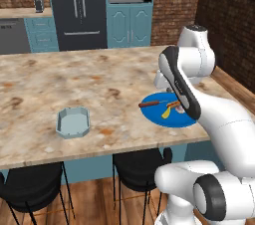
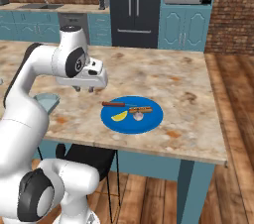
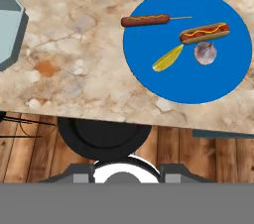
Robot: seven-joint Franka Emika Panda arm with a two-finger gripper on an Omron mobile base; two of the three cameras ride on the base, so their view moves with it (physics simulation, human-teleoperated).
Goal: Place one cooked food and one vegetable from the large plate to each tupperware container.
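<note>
Marble surface (image 1: 60, 79) is carrying the large plate (image 3: 218, 82) near its front edge, the octagonal container (image 1: 73, 122) sitting well apart. Sausage (image 3: 145, 20), hot dog (image 3: 204, 33), corn piece (image 3: 166, 58) and garlic bulb (image 3: 204, 53) are lying on the plate. End effector (image 2: 83, 89) is hovering empty beside the plate; its spread cannot be told.

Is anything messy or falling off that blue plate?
Almost. The sausage on a stick pokes out past the edge of the blue plate onto the counter. The hot dog, the yellow corn piece and the garlic lie close together on the plate. Nothing looks spilled or broken.
</note>
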